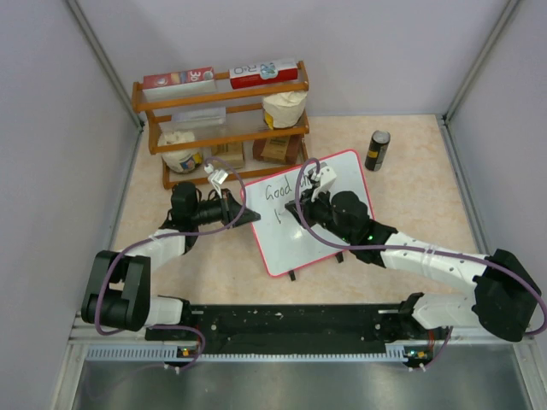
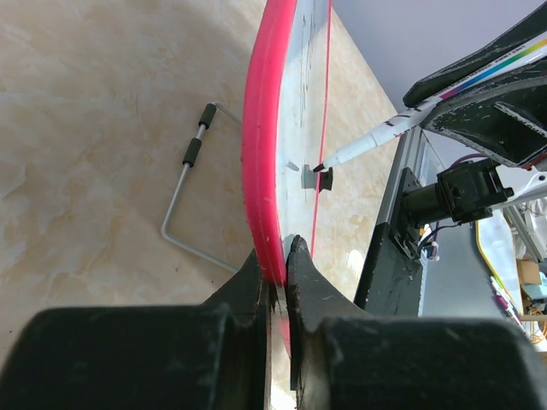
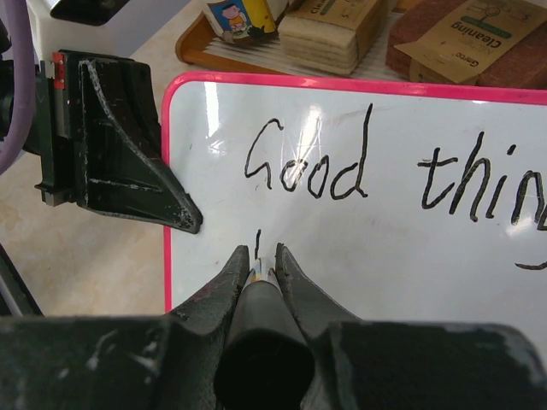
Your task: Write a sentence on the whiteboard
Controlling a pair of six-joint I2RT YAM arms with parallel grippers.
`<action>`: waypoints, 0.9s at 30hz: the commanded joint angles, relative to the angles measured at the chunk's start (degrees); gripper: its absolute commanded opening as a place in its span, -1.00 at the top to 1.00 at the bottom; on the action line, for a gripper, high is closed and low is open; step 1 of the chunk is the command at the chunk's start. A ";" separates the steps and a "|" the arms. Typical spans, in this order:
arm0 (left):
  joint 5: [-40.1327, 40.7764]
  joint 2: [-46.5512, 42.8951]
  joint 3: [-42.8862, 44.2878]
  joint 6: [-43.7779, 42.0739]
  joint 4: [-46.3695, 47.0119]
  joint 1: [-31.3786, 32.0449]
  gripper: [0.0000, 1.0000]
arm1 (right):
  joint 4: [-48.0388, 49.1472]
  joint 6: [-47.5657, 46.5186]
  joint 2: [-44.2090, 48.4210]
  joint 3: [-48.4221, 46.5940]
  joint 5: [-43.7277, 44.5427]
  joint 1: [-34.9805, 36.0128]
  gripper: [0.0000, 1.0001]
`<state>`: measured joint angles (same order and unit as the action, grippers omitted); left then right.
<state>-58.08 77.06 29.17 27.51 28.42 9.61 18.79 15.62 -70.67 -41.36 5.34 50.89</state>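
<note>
Sitting angled on the middle of the pale surface (image 1: 410, 171), just in front of the wooden rack (image 1: 222, 94), the whiteboard (image 1: 291, 246) is pinched at its left edge by the left gripper (image 2: 280, 256), whose jaws are closed on the red-pink frame. The right gripper (image 3: 265, 256) is clamped shut around a marker (image 2: 376, 141), its tip at the board under "Good". The sentence (image 3: 342, 166) reads "Good thin…" on the first line, with one short stroke begun below.

Likely trouble: the left hold catches only the thin frame, so pen pressure could swing or slide the board and smear the stroke. The marker could also twist between the jaws, lifting the tip and leaving gaps in the letters.
</note>
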 commanded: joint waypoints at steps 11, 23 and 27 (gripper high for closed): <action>1.40 1.25 -3.06 -13.62 -5.57 2.17 1.00 | 0.20 -0.85 0.27 -0.30 -2.80 0.52 1.00; 1.40 1.08 -3.15 -13.62 -5.57 2.17 1.00 | 0.99 -0.68 -1.83 -1.35 -1.74 0.52 1.00; 1.31 1.17 -3.06 -13.62 -5.57 2.17 1.00 | 1.25 -0.59 -2.71 -1.88 -1.74 0.52 1.00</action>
<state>-57.95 77.01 29.17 27.51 28.29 9.67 18.17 15.55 -72.07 -41.21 3.16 50.89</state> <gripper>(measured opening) 0.070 0.120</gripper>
